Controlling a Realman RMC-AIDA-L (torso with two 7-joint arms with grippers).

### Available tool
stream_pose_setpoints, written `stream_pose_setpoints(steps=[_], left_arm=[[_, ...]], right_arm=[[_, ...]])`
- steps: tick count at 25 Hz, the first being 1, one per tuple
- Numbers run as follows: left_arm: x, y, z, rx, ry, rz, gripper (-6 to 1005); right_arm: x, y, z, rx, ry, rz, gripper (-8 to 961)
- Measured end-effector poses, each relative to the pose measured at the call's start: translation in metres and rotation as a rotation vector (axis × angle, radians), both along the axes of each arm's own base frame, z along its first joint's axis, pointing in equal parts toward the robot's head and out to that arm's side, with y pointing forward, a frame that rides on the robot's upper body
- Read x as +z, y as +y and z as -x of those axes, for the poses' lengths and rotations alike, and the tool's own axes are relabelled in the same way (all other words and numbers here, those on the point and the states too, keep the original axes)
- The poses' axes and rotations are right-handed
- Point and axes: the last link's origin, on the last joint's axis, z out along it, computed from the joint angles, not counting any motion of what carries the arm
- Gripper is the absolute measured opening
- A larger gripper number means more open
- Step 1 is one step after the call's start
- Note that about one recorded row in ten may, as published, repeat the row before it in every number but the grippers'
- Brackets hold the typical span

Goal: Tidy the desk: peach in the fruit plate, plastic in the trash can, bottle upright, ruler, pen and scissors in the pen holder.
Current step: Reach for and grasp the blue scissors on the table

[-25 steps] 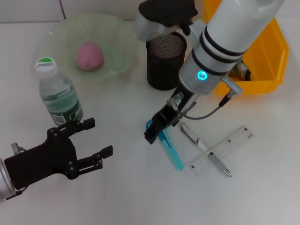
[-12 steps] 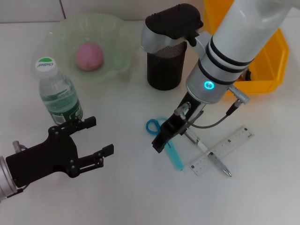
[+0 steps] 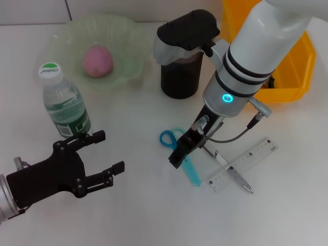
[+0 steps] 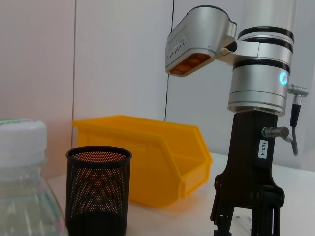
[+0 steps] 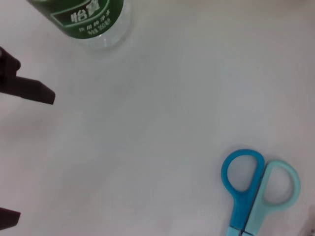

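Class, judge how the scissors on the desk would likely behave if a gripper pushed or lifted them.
The scissors lie flat, so they would probably slide, not roll. They look rigid. Lifted by the handle loops, the closed blades might swing open.

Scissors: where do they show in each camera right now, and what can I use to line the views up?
Head view: the scissors lie on the desk below the pen holder, partly under the right gripper.
Left wrist view: not in it; the right gripper shows.
Right wrist view: scissors handles low in the corner.
Shared landmark: the water bottle, seen in all three.
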Motion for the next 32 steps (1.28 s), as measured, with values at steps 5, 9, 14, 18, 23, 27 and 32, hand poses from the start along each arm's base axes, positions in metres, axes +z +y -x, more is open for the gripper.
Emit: stream_pose_setpoints(steps=[5,9,14,18,23,27,32], left_arm=[[0.000,0.000,0.000,0.000,0.000,0.000,832],[0.000,-0.001,-0.001,-0.004,-0.003,0.005,832],[-0.001,-0.004,-0.002,-0.013,-0.010,0.016,832],[-0.002,-0.004,-0.002,-0.014,-0.010,0.018,832],[-0.002,-0.004,-0.002,-0.014,-0.009,0.019,832],[-0.002,-0.004,-0.002,-0.014,-0.009,0.019,832],[-0.002,-0.004,-0.002,-0.014,-0.009,0.019,832]], right_arm=[[-0.003,-0.002,0.000,0.020,-0.011,0.006,781],[-0.005,-0.003,-0.001,0.030,-0.014,0.007,772],[-0.007,-0.005,-0.002,0.041,-0.027,0.015,761],[-0.008,-0.005,-0.002,0.048,-0.031,0.017,752],[-0.009,-0.004,-0.002,0.052,-0.026,0.012,741],[-0.011,-0.006,-0.003,0.062,-0.037,0.019,733],[-0.011,-0.006,-0.004,0.060,-0.045,0.023,722]])
